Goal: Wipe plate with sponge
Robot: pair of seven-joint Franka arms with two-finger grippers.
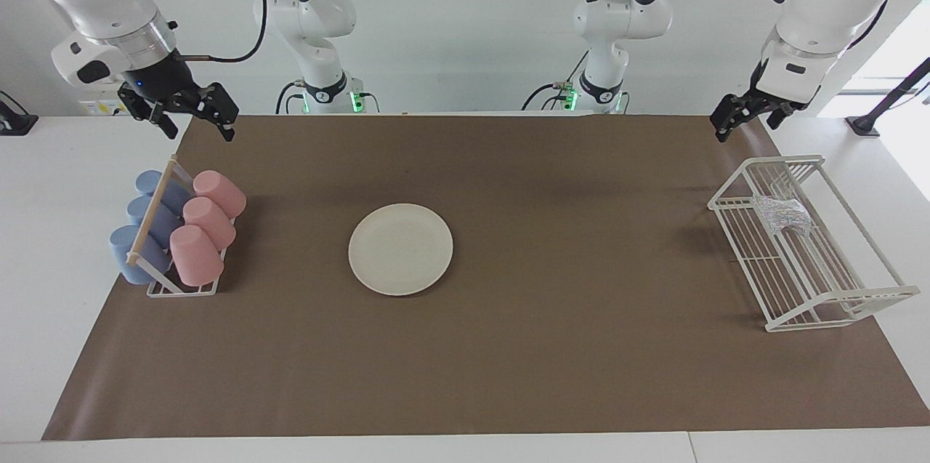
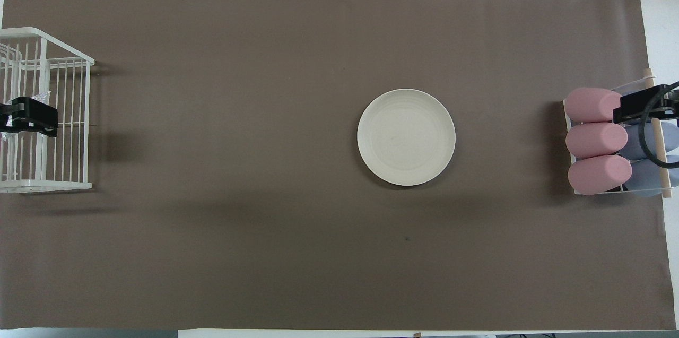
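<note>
Bright, even light across the whole scene, both views sharp with no blur. Daylight floods in at the left arm's end of the facing view, washing that corner pale. Soft, diffuse shadows lie on the brown mat (image 1: 508,347): a thin dark crescent hugs the plate (image 2: 406,137) on its edge nearer the robots, a blurred patch sits beside the wire rack (image 2: 48,115), another beside the cups (image 2: 597,139). No glare off the matte mat. Edges stay straight, hardly any distortion.
</note>
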